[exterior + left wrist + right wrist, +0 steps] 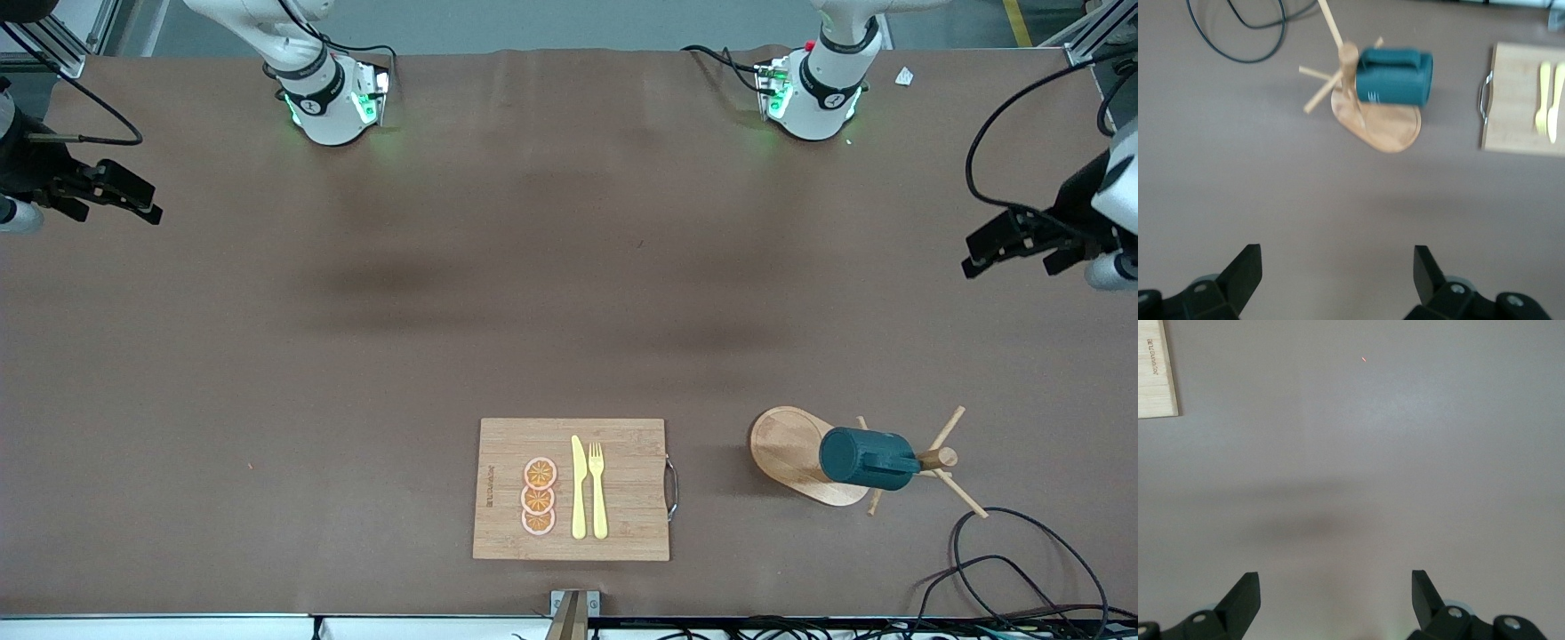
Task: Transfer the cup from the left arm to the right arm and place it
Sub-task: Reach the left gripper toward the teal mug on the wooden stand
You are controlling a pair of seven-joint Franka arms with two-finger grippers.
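Observation:
The dark teal cup (864, 459) hangs on its side on a peg of a wooden mug stand (791, 453), near the front camera toward the left arm's end of the table. The left wrist view shows the cup (1395, 77) on the stand (1381, 123). My left gripper (996, 244) is open and empty, up in the air at the left arm's end of the table, well away from the cup; in its wrist view (1337, 267) only bare table lies between the fingers. My right gripper (124, 197) is open and empty at the right arm's end (1335, 590).
A bamboo cutting board (622, 444) with a metal handle lies near the front camera, holding three orange slices (539, 498), a yellow knife (578, 489) and a yellow fork (597, 489). Black cables (1022, 569) loop on the table beside the stand.

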